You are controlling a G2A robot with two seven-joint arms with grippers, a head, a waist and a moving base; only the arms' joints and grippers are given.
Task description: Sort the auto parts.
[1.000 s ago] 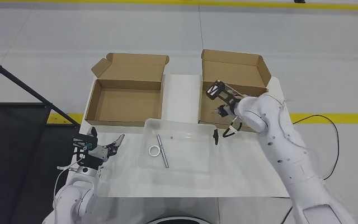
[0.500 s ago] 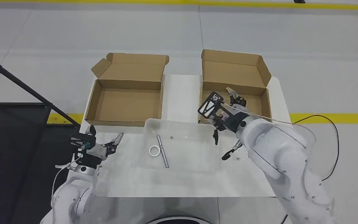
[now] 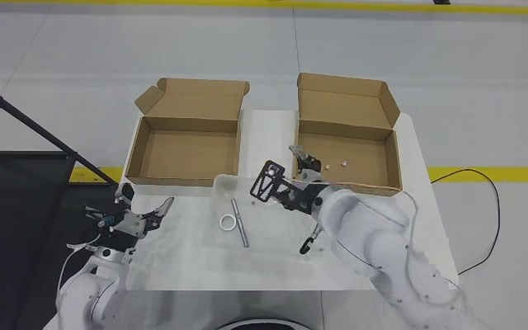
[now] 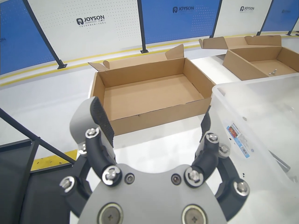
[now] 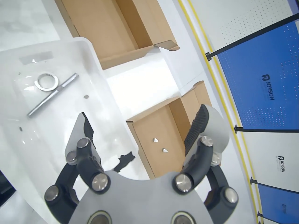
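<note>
A clear plastic bin [image 3: 216, 178] stands at the table's front middle. In it lie a metal ring [image 3: 226, 221] and a metal rod [image 3: 239, 223], seen closer as the ring [image 5: 46, 81] and the rod [image 5: 53, 94]. My right gripper [image 3: 287, 172] hangs open and empty over the bin's back right corner, next to the right cardboard box [image 3: 367, 165]. That box holds two small bolts [image 5: 155, 140]. The left cardboard box [image 3: 186, 157] is bare inside. My left gripper [image 3: 148, 196] is open and empty, high over the table to the left of the bin [image 4: 257, 80].
A small black scrap [image 5: 123, 160] lies on the white table between the bin and the right box. Both boxes have their lids folded back at the far side. A white strip of table [image 3: 268, 144] runs between the two boxes.
My right gripper has swung from over the right box to the left and forward, to the bin's back right corner, still open. The left arm has drifted slightly left.
</note>
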